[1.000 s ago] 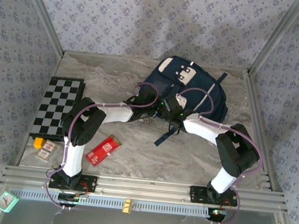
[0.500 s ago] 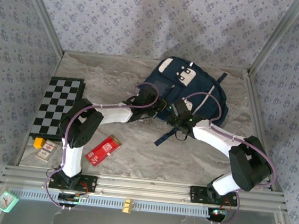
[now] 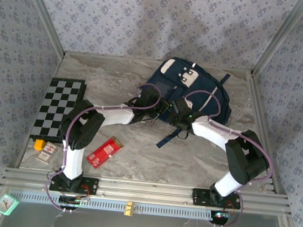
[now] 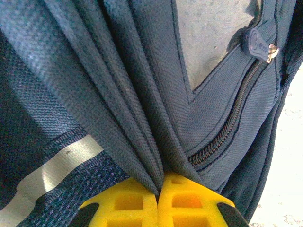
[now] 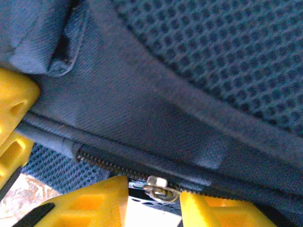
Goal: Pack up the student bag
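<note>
**A:** Where is the bag, and what are you holding?

**B:** The bag lies flat at the far middle-right of the table. My left gripper is clamped tight on a fold of cloth from the bag, just beside a zipper. My right gripper has its jaws apart. A small metal zipper pull sits at the gap between the tips and is not pinched.

**A:** So what makes this step go well?

**B:** I take the step to be opening the zipper. My left side should act as the anchor and pull the cloth taut, away from the teeth. My right should close squarely on the pull itself, not on cloth or teeth. Then it should draw along the zipper's line rather than lifting. The pull is small and could slip out.

**A:** Anything readable?

**B:** Going from the left, the chessboard carries no writing. The red packet has print too small to read. The dark zipper tab bears a raised mark I can't make out.
</note>
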